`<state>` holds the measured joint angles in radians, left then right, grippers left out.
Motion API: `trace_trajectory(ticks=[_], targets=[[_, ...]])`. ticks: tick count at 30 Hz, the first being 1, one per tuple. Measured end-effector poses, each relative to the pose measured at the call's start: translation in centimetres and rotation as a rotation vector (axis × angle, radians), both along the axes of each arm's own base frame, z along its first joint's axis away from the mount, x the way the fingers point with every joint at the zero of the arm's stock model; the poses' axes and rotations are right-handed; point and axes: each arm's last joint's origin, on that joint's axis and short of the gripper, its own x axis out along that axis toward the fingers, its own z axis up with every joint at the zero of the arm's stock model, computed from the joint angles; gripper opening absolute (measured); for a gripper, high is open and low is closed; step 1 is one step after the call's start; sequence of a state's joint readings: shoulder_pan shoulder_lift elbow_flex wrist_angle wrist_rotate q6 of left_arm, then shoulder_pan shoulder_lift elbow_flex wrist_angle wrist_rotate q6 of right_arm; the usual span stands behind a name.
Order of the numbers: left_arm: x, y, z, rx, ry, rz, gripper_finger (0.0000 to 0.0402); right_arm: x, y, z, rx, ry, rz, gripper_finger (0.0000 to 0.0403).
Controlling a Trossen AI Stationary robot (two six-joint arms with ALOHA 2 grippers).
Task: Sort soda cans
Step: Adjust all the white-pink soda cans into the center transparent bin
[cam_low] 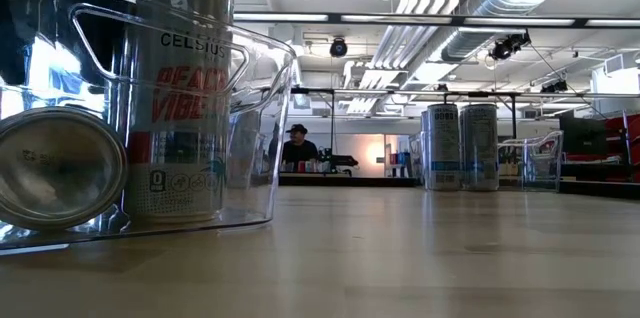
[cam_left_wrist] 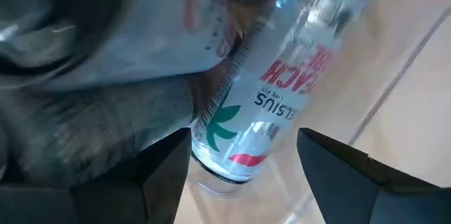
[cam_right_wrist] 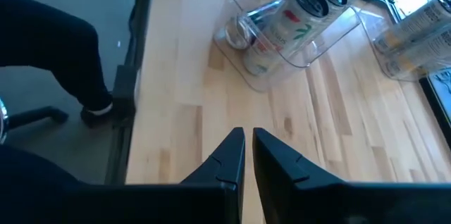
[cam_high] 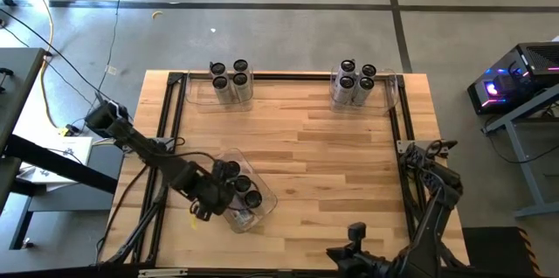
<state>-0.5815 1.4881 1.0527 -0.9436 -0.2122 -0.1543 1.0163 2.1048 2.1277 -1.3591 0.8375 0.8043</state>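
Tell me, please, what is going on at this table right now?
The robot is sorting soda cans. The left gripper is at the near clear bin, its fingers open around a lying can beside upright ones. Two far bins hold four cans each. The right gripper waits shut over the near right edge.

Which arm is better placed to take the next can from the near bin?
Left. Its open pincer is over the clear bin, at the Celsius cans. The right pincer is shut and parked at the near edge, away from any can.
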Motion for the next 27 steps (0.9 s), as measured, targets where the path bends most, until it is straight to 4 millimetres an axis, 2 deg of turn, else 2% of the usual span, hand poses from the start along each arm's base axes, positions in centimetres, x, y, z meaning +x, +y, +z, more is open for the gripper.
trace_trajectory(ticks=[6,12,16,22,27], targets=[[1.0,0.0,-1.5,0.126,0.04,-0.149,0.0242,0.8,-0.6,0.0,0.009,0.015,-0.021,0.0024],[1.1,-0.1,-1.7,0.155,0.045,-0.187,0.0234,1.1,-0.8,-0.1,0.011,0.022,-0.028,0.0024],[1.1,-0.5,-0.7,0.177,0.063,-0.2,0.0232,1.1,-0.8,-0.1,0.0,0.027,-0.016,0.0024],[1.4,-0.9,1.9,0.153,0.063,-0.203,0.0232,1.1,-0.8,-0.1,0.001,0.026,-0.017,0.0024],[1.4,-1.0,2.9,0.063,0.066,-0.012,0.0232,1.1,-0.8,0.0,0.013,0.021,-0.026,0.0024]])
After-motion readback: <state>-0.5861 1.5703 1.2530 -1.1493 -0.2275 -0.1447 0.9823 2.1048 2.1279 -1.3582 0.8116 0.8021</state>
